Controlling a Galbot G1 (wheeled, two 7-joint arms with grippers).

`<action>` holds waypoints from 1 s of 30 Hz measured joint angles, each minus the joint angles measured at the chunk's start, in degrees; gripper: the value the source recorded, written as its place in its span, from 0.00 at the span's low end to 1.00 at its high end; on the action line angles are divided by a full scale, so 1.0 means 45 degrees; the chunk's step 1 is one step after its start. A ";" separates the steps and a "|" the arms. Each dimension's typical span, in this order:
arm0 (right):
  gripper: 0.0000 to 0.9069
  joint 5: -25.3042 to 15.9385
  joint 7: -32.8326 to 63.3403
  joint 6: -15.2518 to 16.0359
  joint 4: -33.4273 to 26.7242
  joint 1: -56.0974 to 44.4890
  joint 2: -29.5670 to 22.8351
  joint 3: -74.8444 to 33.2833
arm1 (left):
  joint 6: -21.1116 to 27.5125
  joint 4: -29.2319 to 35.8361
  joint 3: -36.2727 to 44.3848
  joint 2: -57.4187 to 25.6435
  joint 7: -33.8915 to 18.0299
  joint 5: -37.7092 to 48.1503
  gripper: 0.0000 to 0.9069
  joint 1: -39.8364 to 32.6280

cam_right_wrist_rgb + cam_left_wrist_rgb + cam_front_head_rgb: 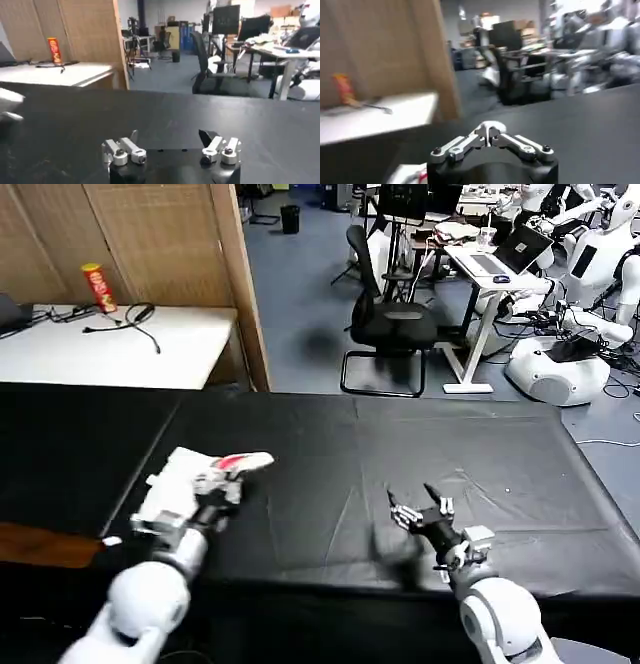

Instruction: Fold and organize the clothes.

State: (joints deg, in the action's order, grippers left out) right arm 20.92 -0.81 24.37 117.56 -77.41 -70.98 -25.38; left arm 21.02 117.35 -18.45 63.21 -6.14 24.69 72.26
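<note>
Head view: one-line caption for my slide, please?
Left gripper holding the bunched white cotton T-shirt above the black table; right gripper open, apart.

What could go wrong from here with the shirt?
1. The shirt is bunched near the table's front edge; a pull from the left gripper, which holds it, might slide it off.
2. The left gripper looks shut in its wrist view, so it may pinch several layers.
3. The right gripper hovers open, far from the shirt.
</note>
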 joint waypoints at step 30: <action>0.59 0.1627 0.0763 0.1477 -0.3154 0.3442 -0.1608 0.4393 | -0.1314 0.1117 -0.1154 0.0070 0.1877 -0.0274 0.97 0.1671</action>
State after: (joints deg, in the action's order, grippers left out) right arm 28.24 2.62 31.02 103.37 -61.92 -78.22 -5.61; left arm 15.11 122.38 -23.64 63.53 2.30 23.46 79.78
